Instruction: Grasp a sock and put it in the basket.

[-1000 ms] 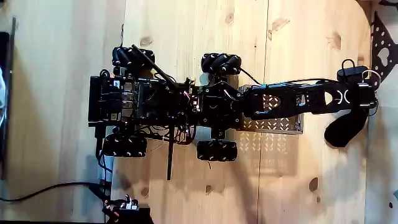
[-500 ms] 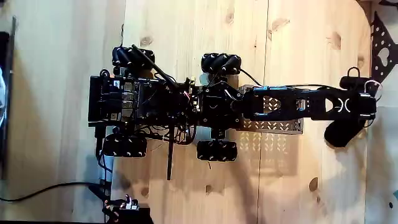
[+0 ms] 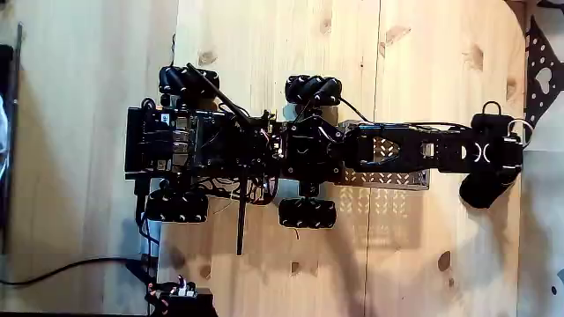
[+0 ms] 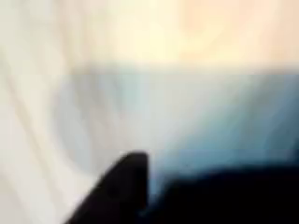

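Pale wood with dark knots makes up the table (image 3: 264, 44) seen from above in the fixed view. A black wheeled robot base (image 3: 203, 145) is parked on it, with four wheels (image 3: 313, 90) set at its sides. A grey metal basket (image 3: 383, 176) with small holes is fixed to the right end of the base. The black arm (image 3: 414, 150) is stretched out over the basket, toward the right side of the picture.

The gripper (image 3: 509, 151) is seen at the far right end of the arm, near the edge of the wooden board. The black sock (image 3: 486, 185) is seen just below the gripper in this view, as a dark rounded lump partly under the arm's end. The sock is to the right of the basket, not in it. The sock is not yet held and just lies on the wood, and it cannot be told whether the jaws are open or closed.

A black cable (image 3: 70, 269) is laid across the lower left of the table.

The wrist view is very blurred. A black shape (image 4: 177, 196) is seen at the bottom of it, against pale and bluish patches, and what it is cannot be told.
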`<state>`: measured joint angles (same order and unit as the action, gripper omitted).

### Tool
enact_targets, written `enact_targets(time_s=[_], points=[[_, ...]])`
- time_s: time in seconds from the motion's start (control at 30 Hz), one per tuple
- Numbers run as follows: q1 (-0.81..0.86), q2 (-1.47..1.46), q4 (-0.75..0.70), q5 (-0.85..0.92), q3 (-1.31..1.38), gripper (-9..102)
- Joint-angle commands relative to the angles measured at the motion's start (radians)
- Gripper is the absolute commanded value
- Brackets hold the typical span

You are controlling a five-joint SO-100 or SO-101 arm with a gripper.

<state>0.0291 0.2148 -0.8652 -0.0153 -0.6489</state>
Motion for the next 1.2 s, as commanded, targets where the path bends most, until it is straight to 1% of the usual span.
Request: enact_targets(time_s=[0.0,0.47,0.6,0.63,0.67,0.77,0.8,0.87,0.9,1.03,1.07,1.1,1.13,1.17], points=[[-0.014,-0.002,0.015,0.015,0.037,29],[-0.106,-0.006,0.087,0.017,0.115,29],[-0.13,-0.067,0.083,0.009,0.224,13],[-0.133,-0.084,0.077,0.008,0.249,8],[-0.135,-0.098,0.066,0.003,0.272,0],[-0.135,-0.117,0.038,0.003,0.291,0],[-0.132,-0.121,0.026,-0.002,0.291,5],[-0.124,-0.13,0.014,-0.028,0.291,23],[-0.12,-0.13,0.014,-0.032,0.291,26],[-0.103,-0.144,0.014,0.02,0.291,26],[-0.095,-0.153,0.023,0.035,0.295,24],[-0.089,-0.169,0.021,0.064,0.31,12],[-0.081,-0.187,0.014,0.067,0.333,9],[-0.075,-0.199,0.012,0.074,0.348,0]])
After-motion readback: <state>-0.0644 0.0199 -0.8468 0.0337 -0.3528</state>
